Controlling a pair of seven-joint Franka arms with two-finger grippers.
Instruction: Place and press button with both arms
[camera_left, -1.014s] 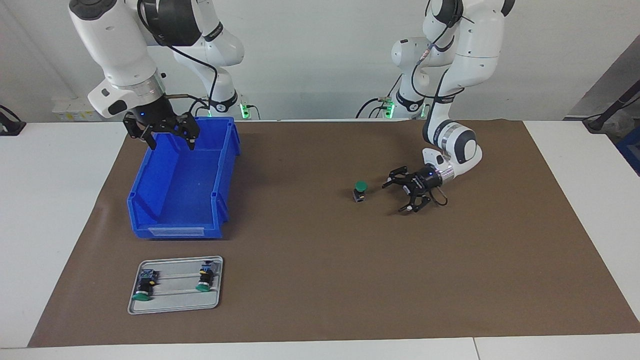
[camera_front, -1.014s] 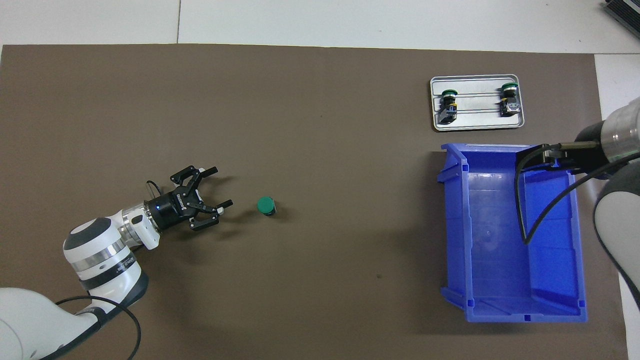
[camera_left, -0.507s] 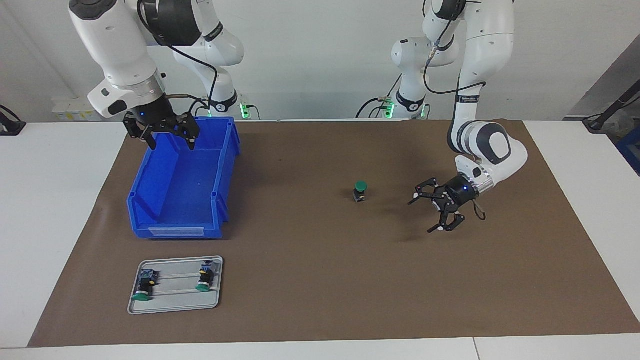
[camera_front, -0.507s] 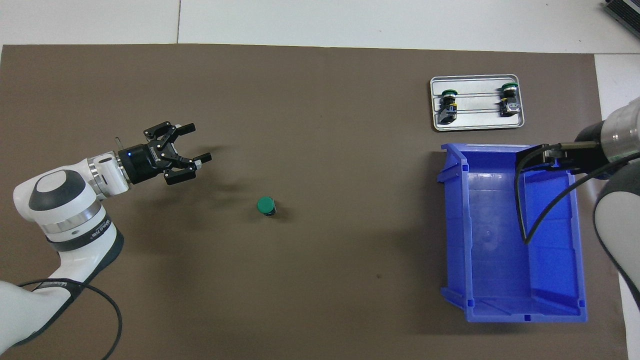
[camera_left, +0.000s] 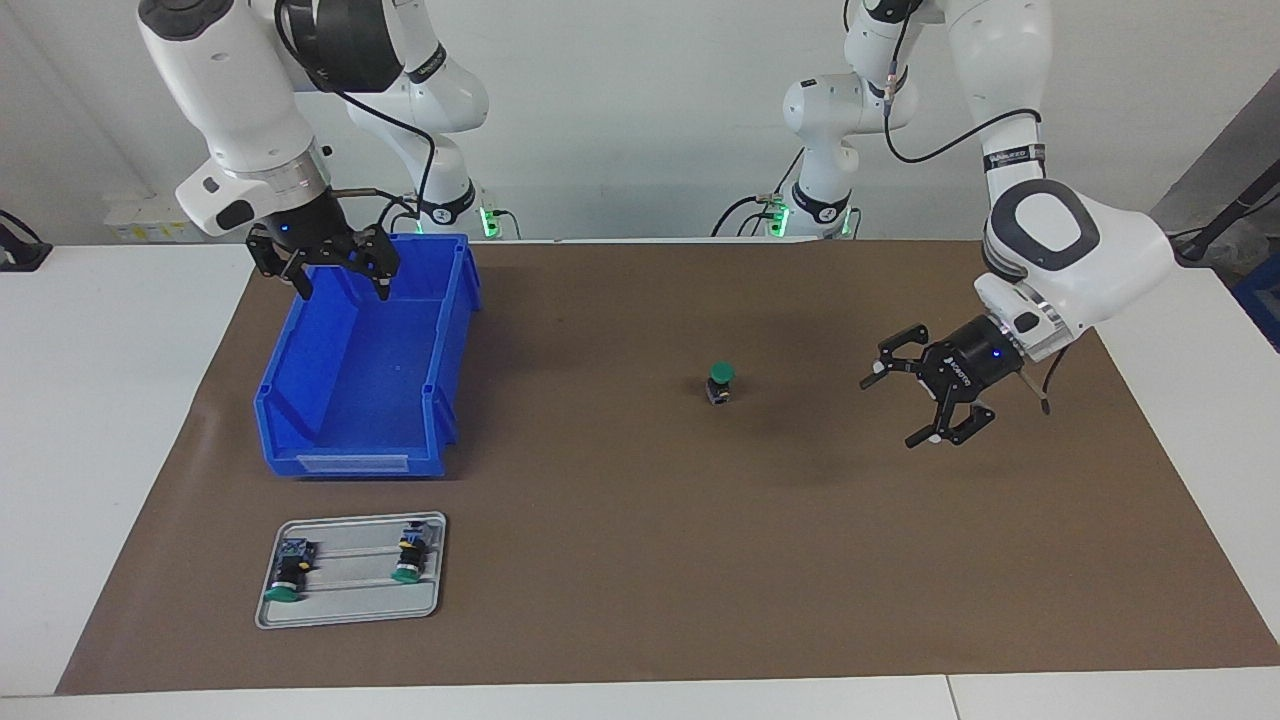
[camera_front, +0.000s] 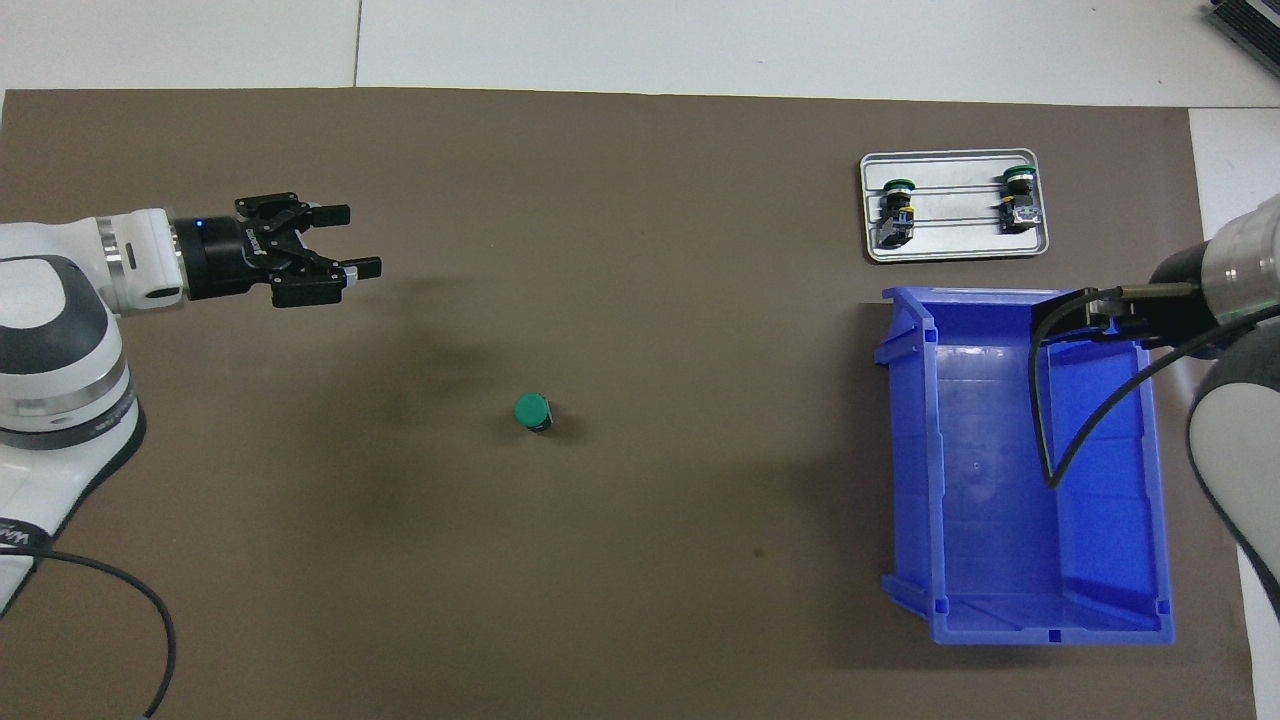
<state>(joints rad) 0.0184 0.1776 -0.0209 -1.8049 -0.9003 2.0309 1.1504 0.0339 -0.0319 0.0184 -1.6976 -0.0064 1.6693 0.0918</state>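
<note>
Button (camera_left: 720, 381) stands upright mid-mat, cap up for pressing; my left gripper (camera_left: 912, 402), spread, empty, hovers at its three o'clock; right gripper (camera_left: 340, 280) spread above the bin (camera_left: 350, 440).

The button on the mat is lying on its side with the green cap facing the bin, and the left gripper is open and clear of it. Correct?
Not quite. In the facing view the button stands upright, green cap on top. The left gripper is open and clear of it, as you say.

Bright, even light from overhead; soft, faint shadows on the brown mat (camera_left: 640, 560); both views sharp, no glare.
</note>
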